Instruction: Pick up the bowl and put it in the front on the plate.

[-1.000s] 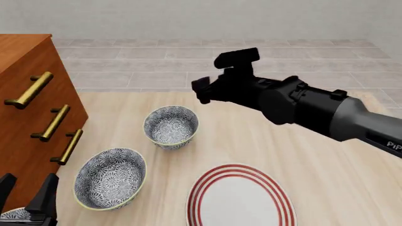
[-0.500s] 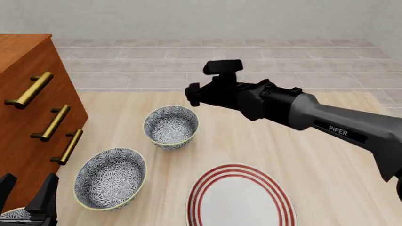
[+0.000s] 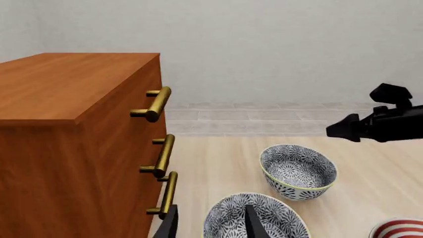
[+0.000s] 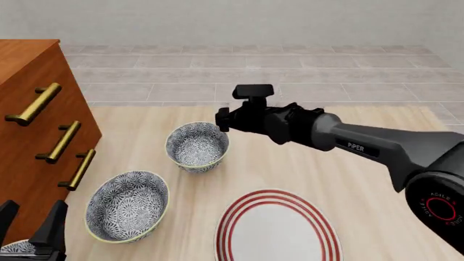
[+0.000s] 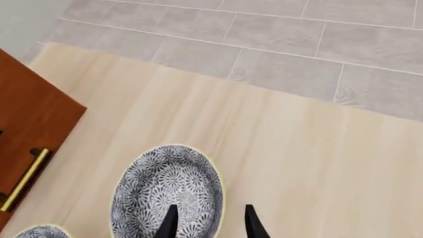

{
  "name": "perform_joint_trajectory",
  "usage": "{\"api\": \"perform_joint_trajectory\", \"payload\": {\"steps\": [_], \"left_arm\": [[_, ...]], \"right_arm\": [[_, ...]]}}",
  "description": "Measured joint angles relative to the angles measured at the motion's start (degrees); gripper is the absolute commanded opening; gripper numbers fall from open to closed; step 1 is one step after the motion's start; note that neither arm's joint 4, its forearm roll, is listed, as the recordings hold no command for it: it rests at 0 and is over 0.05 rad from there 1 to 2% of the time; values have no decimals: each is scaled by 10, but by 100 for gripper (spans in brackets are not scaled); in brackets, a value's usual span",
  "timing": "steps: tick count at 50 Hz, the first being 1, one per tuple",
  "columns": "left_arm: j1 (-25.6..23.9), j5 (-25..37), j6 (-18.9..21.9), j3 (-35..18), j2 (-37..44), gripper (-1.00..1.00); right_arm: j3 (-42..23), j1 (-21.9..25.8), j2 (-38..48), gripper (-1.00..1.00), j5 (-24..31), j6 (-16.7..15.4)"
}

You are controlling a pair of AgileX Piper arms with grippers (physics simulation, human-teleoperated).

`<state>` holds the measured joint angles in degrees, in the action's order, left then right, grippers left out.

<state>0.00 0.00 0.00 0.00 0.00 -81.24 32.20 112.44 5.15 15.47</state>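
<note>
We count one dresser (image 4: 29, 136), one plate (image 4: 279, 228), three bowls. The far bowl (image 4: 197, 145) sits upright on the worktop (image 4: 348, 179), behind the plate and well apart from it. The right tool (image 5: 208, 223), prongs parted and empty, hangs over its rim. Risk as we judge it: look-alike bowls, wrong pick; a thin rim pinch could slip or tip it. The left tool (image 3: 210, 225), prongs parted and empty, idles by the near bowl (image 4: 127, 205); a third bowl (image 4: 16, 247) peeks at the corner.

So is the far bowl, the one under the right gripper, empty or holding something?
Empty: the right wrist view looks into the bowl and shows only its patterned inside, with the right gripper open above its rim.
</note>
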Motion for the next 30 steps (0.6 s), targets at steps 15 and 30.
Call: {"api": "perform_joint_trajectory", "payload": {"steps": [15,30], "left_arm": [[0,0,0,0,0,100],[0,0,0,0,0,100]], "right_arm": [[-9,-5,41,100,-14,15],[-13,1,78,100,-30,32]]}}
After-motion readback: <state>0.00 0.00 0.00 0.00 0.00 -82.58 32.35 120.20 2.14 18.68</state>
